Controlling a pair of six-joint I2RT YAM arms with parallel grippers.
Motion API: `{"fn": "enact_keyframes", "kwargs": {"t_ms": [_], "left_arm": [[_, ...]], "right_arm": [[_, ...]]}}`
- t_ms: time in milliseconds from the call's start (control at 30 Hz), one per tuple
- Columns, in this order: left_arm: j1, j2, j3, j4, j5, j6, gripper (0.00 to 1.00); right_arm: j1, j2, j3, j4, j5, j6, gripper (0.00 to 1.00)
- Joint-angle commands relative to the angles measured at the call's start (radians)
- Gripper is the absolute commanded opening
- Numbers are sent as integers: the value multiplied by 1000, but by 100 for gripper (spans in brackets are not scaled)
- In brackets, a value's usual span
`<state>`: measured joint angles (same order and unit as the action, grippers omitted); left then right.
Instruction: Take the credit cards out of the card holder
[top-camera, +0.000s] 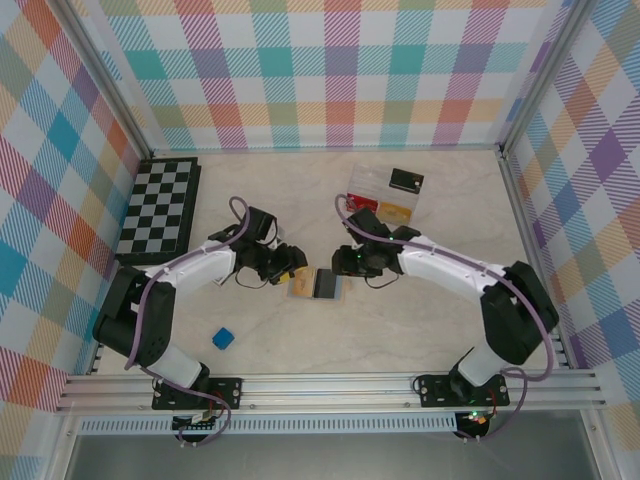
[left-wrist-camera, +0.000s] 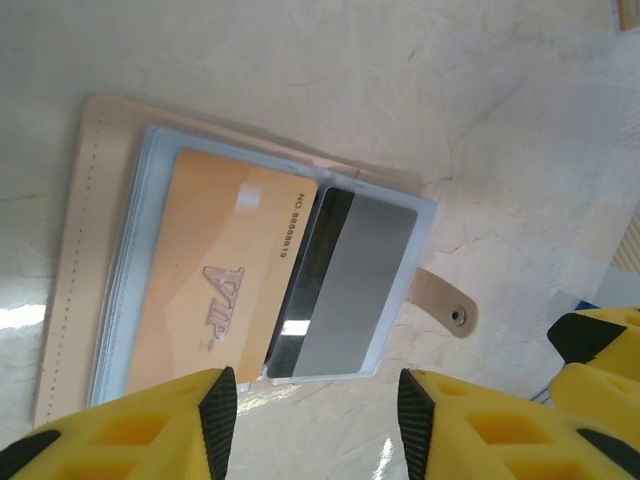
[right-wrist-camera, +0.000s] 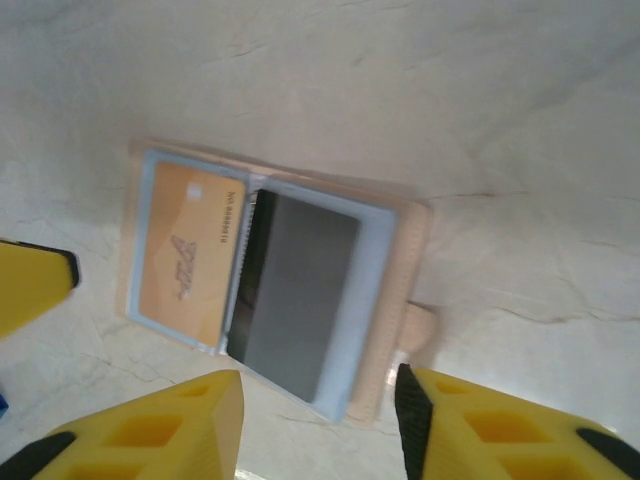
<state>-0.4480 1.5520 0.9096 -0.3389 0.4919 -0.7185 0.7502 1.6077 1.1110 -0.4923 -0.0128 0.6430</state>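
Note:
The card holder (top-camera: 316, 284) lies open and flat on the table between my two grippers, blue lining up. In the left wrist view its tan edge (left-wrist-camera: 75, 250) frames two credit cards in the clear sleeves: an orange card (left-wrist-camera: 210, 290) marked VIP and a dark grey card (left-wrist-camera: 350, 290). My left gripper (left-wrist-camera: 316, 425) hovers open just off the holder's near corner, nothing between its fingers. My right gripper (right-wrist-camera: 318, 425) is open above the dark card's (right-wrist-camera: 295, 290) end of the holder (right-wrist-camera: 395, 290) and touches nothing.
A chessboard (top-camera: 160, 208) lies at the far left. A clear plastic compartment box (top-camera: 385, 195) stands behind the right gripper (top-camera: 350, 263). A small blue cube (top-camera: 222, 338) sits near the left arm's base. Checked walls close in three sides.

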Motion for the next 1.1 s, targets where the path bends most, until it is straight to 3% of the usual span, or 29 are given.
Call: {"fn": "enact_keyframes", "kwargs": {"t_ms": [0,400,1067], "left_arm": [[6,-17,-18,-16,8,-7,46],[-5,23,-15,23,55,-15,41],[-78,150,28,69,80,-28,27]], "right_arm": [[27,69,62,9,-41,29,40],[38,245,118,-59,-38,75,36],[32,316,83,-79,-25,72,37]]}}
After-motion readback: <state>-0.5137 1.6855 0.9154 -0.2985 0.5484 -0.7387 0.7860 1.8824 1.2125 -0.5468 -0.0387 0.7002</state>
